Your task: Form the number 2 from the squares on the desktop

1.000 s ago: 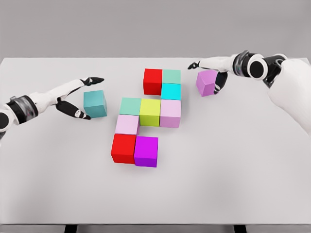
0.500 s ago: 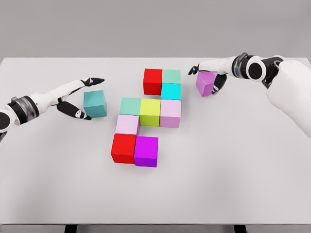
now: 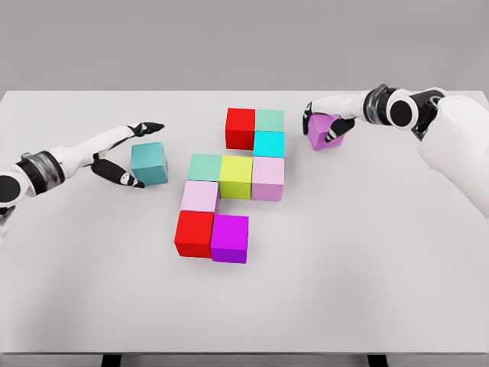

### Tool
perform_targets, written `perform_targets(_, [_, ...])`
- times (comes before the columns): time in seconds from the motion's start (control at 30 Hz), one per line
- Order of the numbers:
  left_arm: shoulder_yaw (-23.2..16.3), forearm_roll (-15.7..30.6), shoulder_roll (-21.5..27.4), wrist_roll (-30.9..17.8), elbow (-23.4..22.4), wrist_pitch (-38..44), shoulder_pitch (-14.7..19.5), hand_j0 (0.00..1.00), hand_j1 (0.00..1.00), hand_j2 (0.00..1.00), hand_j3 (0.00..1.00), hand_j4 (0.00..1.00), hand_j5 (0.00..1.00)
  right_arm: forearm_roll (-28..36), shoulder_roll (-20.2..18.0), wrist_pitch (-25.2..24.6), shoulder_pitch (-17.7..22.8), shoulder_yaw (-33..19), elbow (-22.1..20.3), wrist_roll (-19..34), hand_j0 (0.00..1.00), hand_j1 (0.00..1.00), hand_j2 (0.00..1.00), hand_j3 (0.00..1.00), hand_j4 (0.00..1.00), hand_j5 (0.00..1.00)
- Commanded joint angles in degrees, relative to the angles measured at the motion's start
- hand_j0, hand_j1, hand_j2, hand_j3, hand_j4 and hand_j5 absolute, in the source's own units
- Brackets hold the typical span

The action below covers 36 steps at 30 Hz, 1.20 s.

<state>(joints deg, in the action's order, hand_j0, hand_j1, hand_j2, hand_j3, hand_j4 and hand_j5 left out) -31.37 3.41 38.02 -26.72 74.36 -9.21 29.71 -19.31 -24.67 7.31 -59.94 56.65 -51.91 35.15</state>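
Currently the right hand (image 3: 327, 122) closes its fingers around the purple cube (image 3: 324, 132), which sits on the white tabletop (image 3: 382, 252) just right of the cyan cube (image 3: 268, 143) with a visible gap between them. The arm reaches in from the right edge, so the partial figure lies to the left of this hand.

That figure has 9 cubes. A red cube (image 3: 240, 128) and a mint cube (image 3: 269, 119) form the top row, the cyan cube sits under the mint one, and a row of a pale green cube (image 3: 204, 167), a yellow-green cube (image 3: 236, 176) and a pink cube (image 3: 268, 177) follows. Below come a light pink cube (image 3: 200, 196), a second red cube (image 3: 194, 233) and a magenta cube (image 3: 230, 238).

The left hand (image 3: 122, 151) is open, thumb and fingers spread on either side of the teal cube (image 3: 150, 163); whether they touch it cannot be told. This cube lies just left of the figure.

Judging by the shape, the bottom row still lacks its right end, a slot beside the magenta cube. That slot lies toward the robot and left of the purple cube, nearer the right hand than the left.
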Motion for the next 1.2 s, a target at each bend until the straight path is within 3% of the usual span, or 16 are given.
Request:
perform_targets(0.0, [0.0,0.19,-0.14,0.0,0.17,-0.02,0.0,1.0,1.0,1.0,1.0,1.0,1.0,0.58,-0.03,0.33,0.0,0.31,-0.03,-0.15,0.44,0.44,0.44,0.44,0.44,0.44])
perform_targets(0.23, [-0.8,0.19,-0.32,0.0,-0.53,0.33,0.09,0.97,0.97,0.97,0.97,0.97,0.97,0.06,-0.55,3.58,-0.17,0.22,-0.47,-0.15,0.44,0.44,0.44,0.44,0.44,0.44])
perform_targets(0.53, [-0.79,0.19,-0.23,0.0,-1.14,0.6,0.09,0.96,0.96,0.96,0.96,0.96,0.96,0.06,-3.45,12.98,-0.35,-0.31,-2.93,-0.15,0.44,0.44,0.44,0.44,0.44,0.44])
perform_targets(0.73, [-0.79,0.19,-0.32,0.09,-2.28,0.6,0.18,0.88,0.88,0.88,0.88,0.88,0.88,0.23,-10.31,18.17,-0.09,-0.48,-12.16,-0.15,0.44,0.44,0.44,0.44,0.44,0.44])
perform_targets(0.87, [-0.8,0.19,-0.32,0.0,-2.64,0.6,0.44,0.82,0.82,0.82,0.82,0.82,0.82,0.32,-13.47,26.25,0.0,-0.31,-14.27,-0.15,0.44,0.44,0.44,0.44,0.44,0.44])
perform_targets(0.9, [-0.88,0.19,-0.32,0.0,-2.64,0.42,0.44,0.77,0.77,0.77,0.77,0.77,0.77,0.32,-14.17,27.69,0.0,-0.31,-14.27,-0.15,0.44,0.44,0.44,0.44,0.44,0.44])
perform_targets(1.0, [-0.88,0.19,-0.32,0.0,-2.55,0.24,0.35,0.69,0.69,0.69,0.69,0.69,0.69,0.32,-16.9,27.69,0.0,-0.31,-14.53,-0.15,0.44,0.44,0.44,0.44,0.44,0.44])
perform_targets(1.03, [-0.88,0.28,-0.32,-0.08,-2.55,0.16,0.35,0.65,0.65,0.65,0.65,0.65,0.65,0.32,-18.39,27.69,0.26,-0.13,-15.93,-0.15,0.44,0.44,0.44,0.44,0.44,0.44])
perform_targets(1.17, [-0.88,0.28,-0.32,-0.08,-2.55,0.16,0.35,0.61,0.61,0.61,0.61,0.61,0.61,0.23,-22.44,27.69,1.14,0.57,-23.14,-0.15,0.44,0.44,0.44,0.44,0.44,0.44])
